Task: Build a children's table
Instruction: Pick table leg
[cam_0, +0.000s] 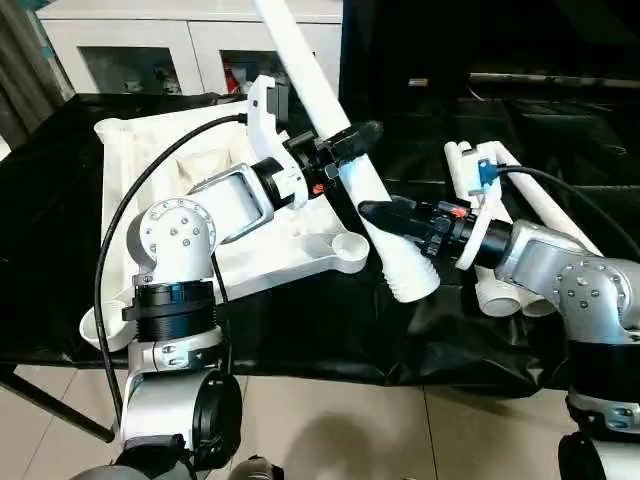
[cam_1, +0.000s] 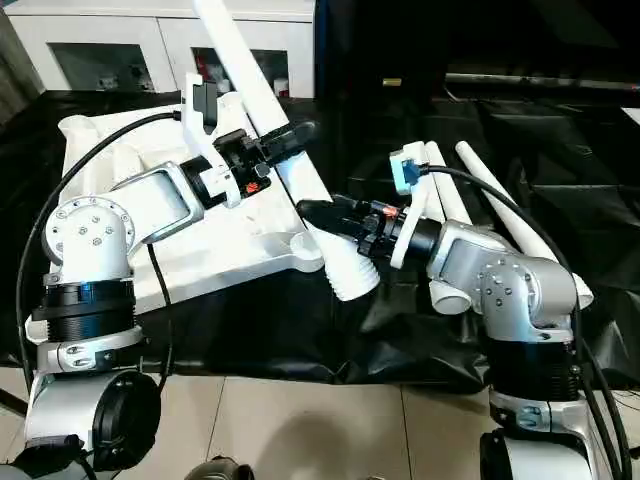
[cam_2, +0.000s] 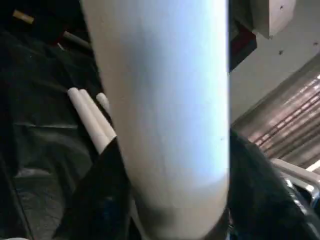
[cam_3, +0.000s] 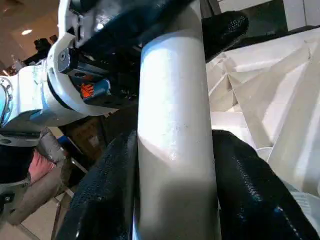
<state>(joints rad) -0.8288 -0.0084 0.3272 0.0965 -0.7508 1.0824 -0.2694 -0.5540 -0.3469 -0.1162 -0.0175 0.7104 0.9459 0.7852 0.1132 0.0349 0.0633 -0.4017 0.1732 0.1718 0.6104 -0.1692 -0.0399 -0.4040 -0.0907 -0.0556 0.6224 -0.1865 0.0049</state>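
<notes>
**Both grippers on one leg, above the tabletop's near corner**

My left gripper (cam_0: 352, 140) is clamped around a long white leg (cam_0: 345, 160), partway along its length, black fingers (cam_3: 225, 25) wrapping the tube from either side. My right gripper (cam_0: 385, 215) grips the same leg lower down, close to its ribbed thick end (cam_0: 412, 278), one finger on each side of the tube as the right wrist view shows. The leg slants steeply, its upper end running up out of the head view, its ribbed end hanging just beside the round corner socket (cam_0: 348, 246) of the tabletop (cam_0: 160, 150).

The tabletop lies underside up on the counter (cam_0: 300, 330), which is draped in black cloth. Three more white legs (cam_1: 470, 190) lie together on the cloth to my right, behind my right forearm.

Beyond the counter stands a white cabinet (cam_0: 170, 45) with glass doors; pale floor tiles (cam_0: 330, 420) show below the counter's near edge.
</notes>
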